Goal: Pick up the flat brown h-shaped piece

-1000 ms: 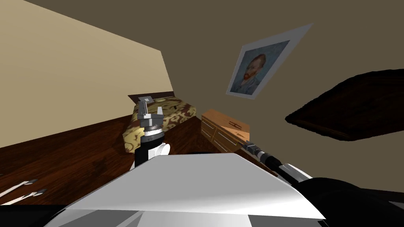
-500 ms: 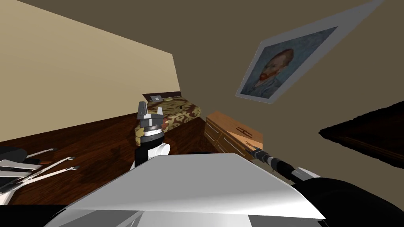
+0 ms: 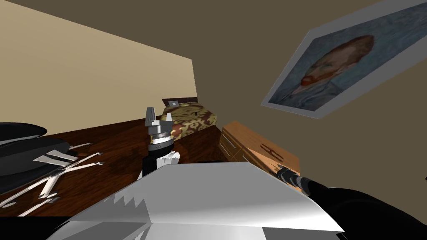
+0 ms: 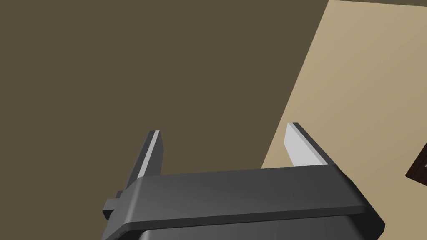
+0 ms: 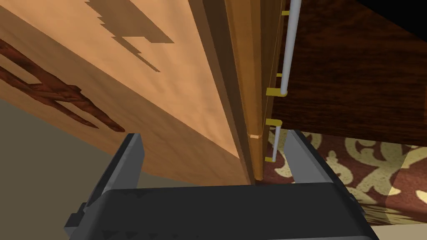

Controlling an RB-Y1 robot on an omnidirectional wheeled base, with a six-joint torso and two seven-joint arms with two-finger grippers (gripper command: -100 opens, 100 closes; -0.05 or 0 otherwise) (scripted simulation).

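A flat dark brown h-shaped piece [image 3: 271,151] lies on top of a light wooden dresser [image 3: 244,141]. In the right wrist view the piece [image 5: 54,93] lies on the dresser top [image 5: 167,100], off to one side of and beyond my fingers. My right gripper [image 5: 214,156] is open and empty, hanging over the dresser's front edge. In the head view the right gripper [image 3: 276,166] sits at the dresser's near end, just short of the piece. My left gripper [image 3: 158,121] is raised in front of my chest; its fingers [image 4: 300,143] stand open and empty.
The dresser drawers carry long grey bar handles [image 5: 287,46]. A bed with a patterned brown cover [image 3: 189,118] stands beyond the dresser. A framed portrait [image 3: 329,75] hangs on the wall. A black chair with pale star legs [image 3: 50,166] sits on the dark wooden floor at the left.
The whole head picture has shifted through my own move: the portrait is larger and further right, the dresser nearer, and the chair has come in from the left. Only my left arm keeps its pose.
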